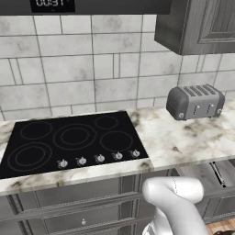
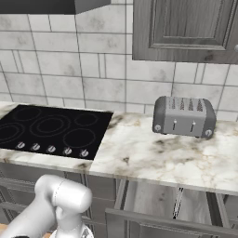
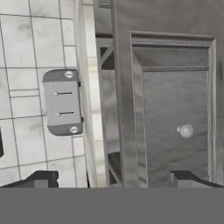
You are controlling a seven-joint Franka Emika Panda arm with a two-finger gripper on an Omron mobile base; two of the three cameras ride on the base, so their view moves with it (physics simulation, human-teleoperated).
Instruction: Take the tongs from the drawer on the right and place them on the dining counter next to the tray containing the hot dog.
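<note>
While the white arm's elbow fills the near foreground of both base views, the fingers stand wide apart and empty in the hand view, their two dark tips at the bottom, pointed at the dark grey cabinet fronts. Just beyond them is the drawer, pulled open under the marble desk, its pale grey inside showing in the right base view. A slim dark strip lies along the drawer floor, most likely the tongs, though too small to be sure. Judging by the look, the tongs are light, stiff metal, springy between the two narrow arms and likely slippery; a hold across both arms near the middle, squeezing them together, should keep them from pivoting or sliding. Farther back on the desk stand a grey four-slot toaster and a black cooktop, with the tiled wall behind.
</note>
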